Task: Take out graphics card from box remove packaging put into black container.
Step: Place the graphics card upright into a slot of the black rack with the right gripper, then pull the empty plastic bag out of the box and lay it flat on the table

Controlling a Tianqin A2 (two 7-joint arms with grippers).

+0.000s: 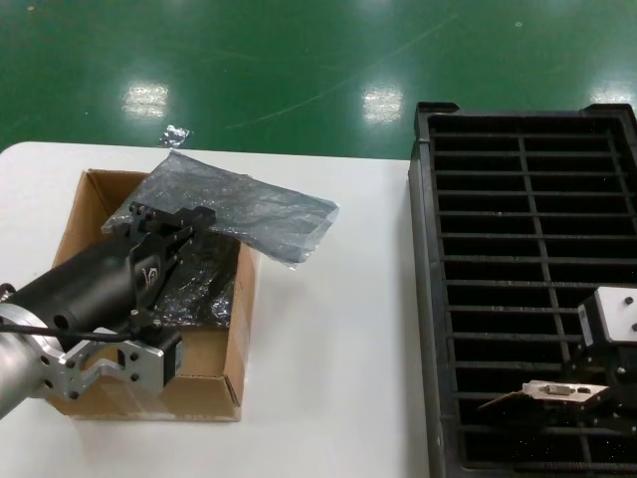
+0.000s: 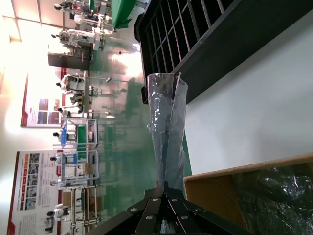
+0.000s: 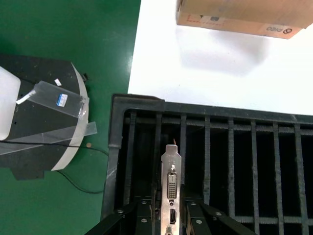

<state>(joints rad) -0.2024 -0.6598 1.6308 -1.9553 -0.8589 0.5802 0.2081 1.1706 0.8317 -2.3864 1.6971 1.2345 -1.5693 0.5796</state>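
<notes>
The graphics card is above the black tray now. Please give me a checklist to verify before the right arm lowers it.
1. Right gripper shut on graphics card: no, it is opening.
2. Card over the black container: ok.
3. Card bare, packaging off: ok.
4. Card lined up with one slot: cannot tell.
5. Left gripper holds the packaging over the box, away from the container: ok.

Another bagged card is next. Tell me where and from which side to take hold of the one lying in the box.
Judged from the head view, take the bagged card in the box by its top crinkled plastic, coming from straight above: it lies flat and low between the walls. The left gripper hangs there, shut on the packaging.
</notes>
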